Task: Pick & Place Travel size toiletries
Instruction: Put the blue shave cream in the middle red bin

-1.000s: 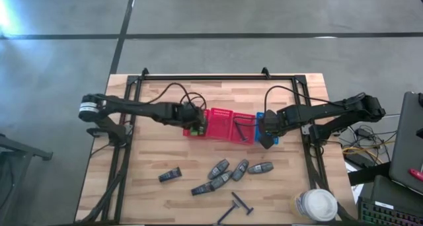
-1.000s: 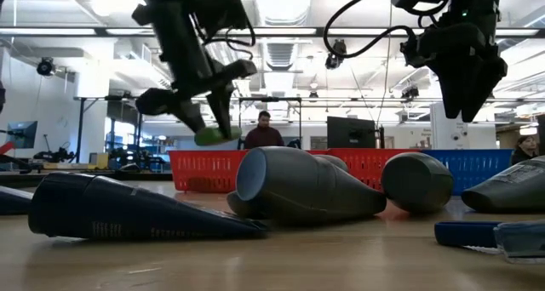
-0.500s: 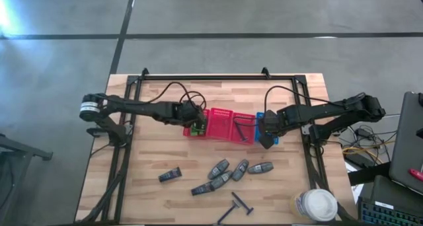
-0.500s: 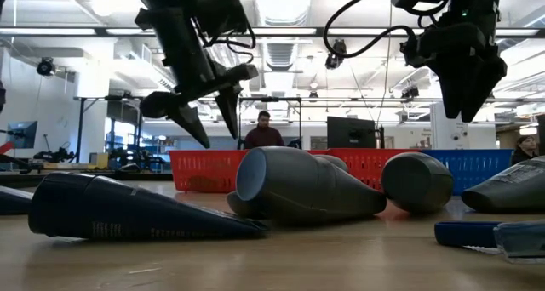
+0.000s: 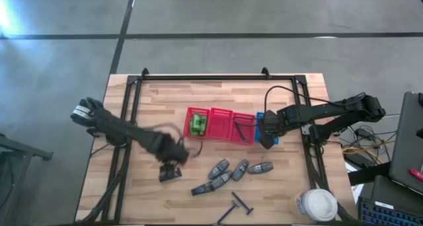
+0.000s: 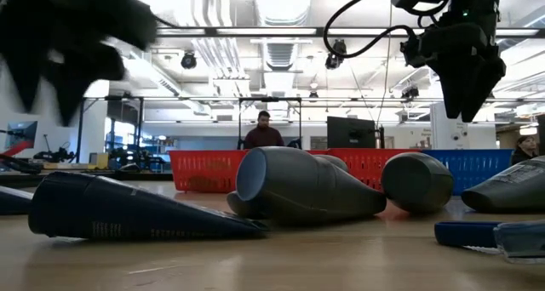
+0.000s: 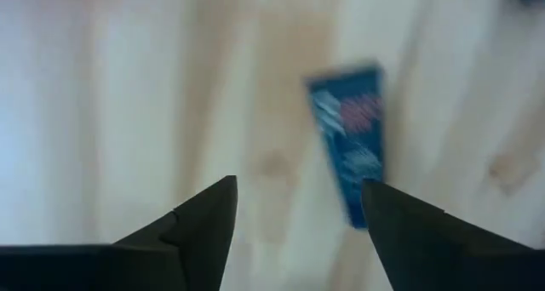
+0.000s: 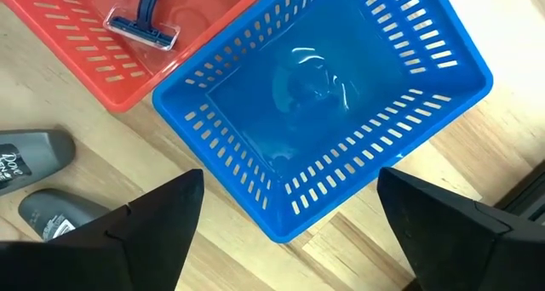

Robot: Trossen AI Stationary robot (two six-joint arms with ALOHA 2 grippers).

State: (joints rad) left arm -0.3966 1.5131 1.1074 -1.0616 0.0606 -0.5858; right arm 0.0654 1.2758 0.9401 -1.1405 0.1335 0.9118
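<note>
Left gripper (image 5: pixel 173 161) has left the red baskets (image 5: pixel 221 123) and now sits low over the near-left of the table, just above the lone dark tube (image 5: pixel 170 175); a second ago it hung over the leftmost red compartment with a green bottle between its fingers. That bottle is now released among the green bottles (image 5: pixel 197 124) in that compartment. In the left wrist view the fingers (image 7: pixel 200 225) are spread and empty, and the tube (image 7: pixel 352 138) lies flat on the wood just ahead of them, not yet between them. Judgement: one drop done, next pick begun; this tube is the target. Right gripper (image 8: pixel 285 231) has not moved: it hovers over the blue basket (image 8: pixel 341 112), jaws apart, holding nothing. One razor (image 8: pixel 143 25) lies in the adjoining red compartment. More grey tubes (image 5: pixel 231 172) and two razors (image 5: pixel 234 206) wait on the table.
</note>
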